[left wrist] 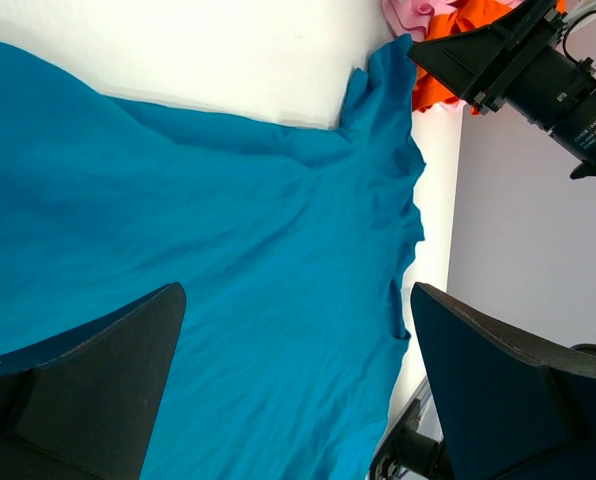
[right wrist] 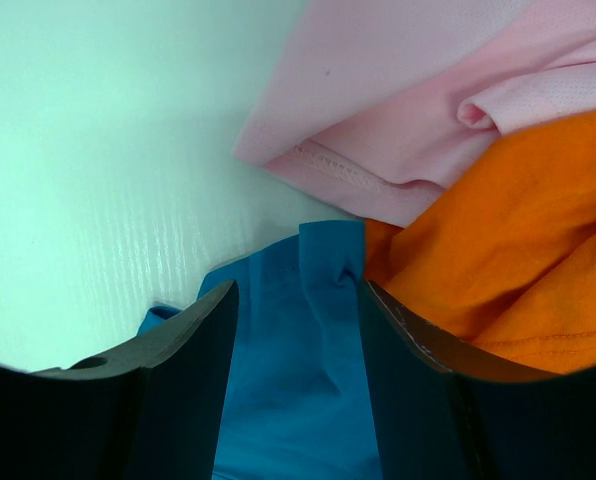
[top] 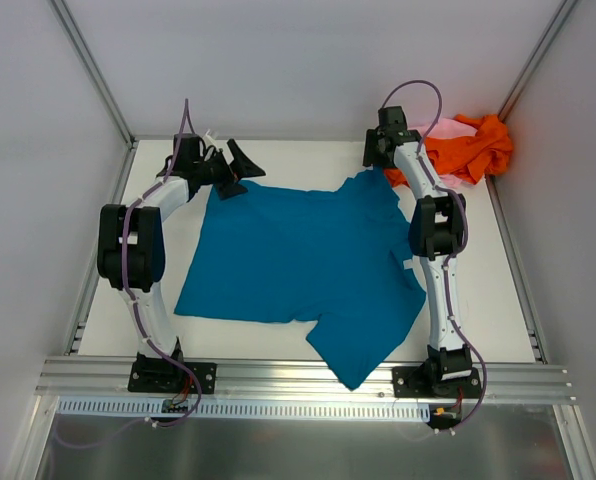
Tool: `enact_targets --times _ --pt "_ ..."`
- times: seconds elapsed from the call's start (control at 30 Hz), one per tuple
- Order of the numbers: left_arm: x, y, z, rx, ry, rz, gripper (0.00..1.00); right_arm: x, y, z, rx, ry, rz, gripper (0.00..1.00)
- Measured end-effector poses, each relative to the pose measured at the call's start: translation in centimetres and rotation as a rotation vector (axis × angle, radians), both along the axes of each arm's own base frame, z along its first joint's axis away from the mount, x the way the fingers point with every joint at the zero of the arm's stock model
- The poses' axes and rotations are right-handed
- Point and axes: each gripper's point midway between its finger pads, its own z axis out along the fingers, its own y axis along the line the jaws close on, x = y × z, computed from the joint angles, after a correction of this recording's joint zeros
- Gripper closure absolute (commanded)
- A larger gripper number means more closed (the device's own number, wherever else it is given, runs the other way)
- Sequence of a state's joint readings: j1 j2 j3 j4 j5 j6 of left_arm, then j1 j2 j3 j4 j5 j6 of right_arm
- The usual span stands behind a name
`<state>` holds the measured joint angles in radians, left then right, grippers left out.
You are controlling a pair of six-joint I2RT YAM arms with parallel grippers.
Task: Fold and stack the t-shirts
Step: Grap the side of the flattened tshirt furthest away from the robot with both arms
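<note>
Teal-blue t-shirt (top: 298,260) spread flat, creased; corner between open right fingers (right wrist: 296,310)

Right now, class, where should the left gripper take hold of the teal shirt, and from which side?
Probably its far-left corner, from above: the teal shirt lies flat, so only edges can be pinched, and the open left gripper hovers beside that corner.

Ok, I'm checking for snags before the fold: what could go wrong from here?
The right claw straddles a corner of the teal shirt right against the orange shirt and pink shirt, so it may drag those along. The teal cloth's near end also overhangs the front rail and could catch there.
</note>
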<state>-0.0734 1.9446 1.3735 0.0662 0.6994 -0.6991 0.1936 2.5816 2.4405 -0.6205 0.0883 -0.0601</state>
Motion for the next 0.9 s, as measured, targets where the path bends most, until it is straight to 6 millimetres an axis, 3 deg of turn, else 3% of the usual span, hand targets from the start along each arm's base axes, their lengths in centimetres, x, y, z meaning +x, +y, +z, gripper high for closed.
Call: enact_targets --times 0.43,0.9 --pt "-0.3 0.0 -0.3 0.004 0.021 -0.001 0.01 0.1 -0.1 0.1 0.014 -0.002 0.004 0.45" --pt "0.1 0.0 0.3 0.006 0.015 -0.004 0.01 0.6 -2.5 0.1 0.025 -0.004 -0.037 0.45"
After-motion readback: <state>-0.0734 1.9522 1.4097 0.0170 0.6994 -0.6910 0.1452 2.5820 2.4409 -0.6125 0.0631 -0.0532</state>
